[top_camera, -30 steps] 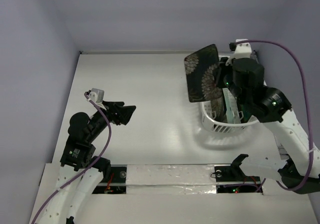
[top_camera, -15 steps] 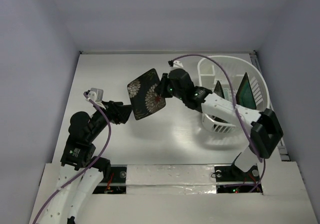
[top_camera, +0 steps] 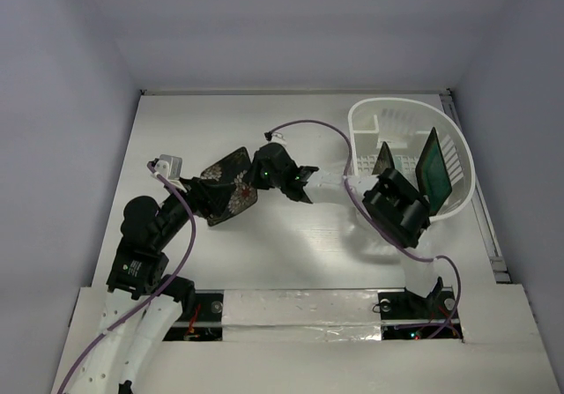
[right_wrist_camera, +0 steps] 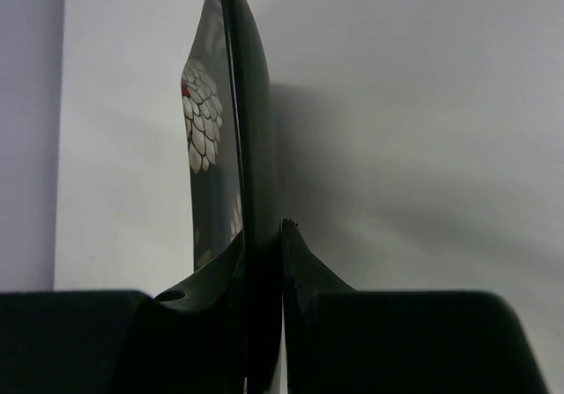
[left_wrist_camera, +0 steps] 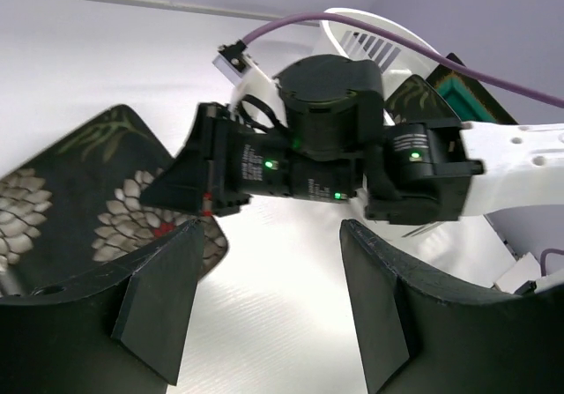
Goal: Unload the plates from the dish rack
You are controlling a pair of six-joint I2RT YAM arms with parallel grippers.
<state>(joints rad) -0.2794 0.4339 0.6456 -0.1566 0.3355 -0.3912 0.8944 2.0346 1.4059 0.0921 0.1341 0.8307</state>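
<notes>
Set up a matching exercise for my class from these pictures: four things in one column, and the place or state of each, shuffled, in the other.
Column one
1. flowered plate
2. teal plate
3. left gripper
4. dish rack

Column two
A. open, fingers apart
B. standing on edge inside the dish rack
C. at the far right of the table
D. pinched by the right gripper

Pairs: 1-D, 2-B, 3-A, 4-C
</notes>
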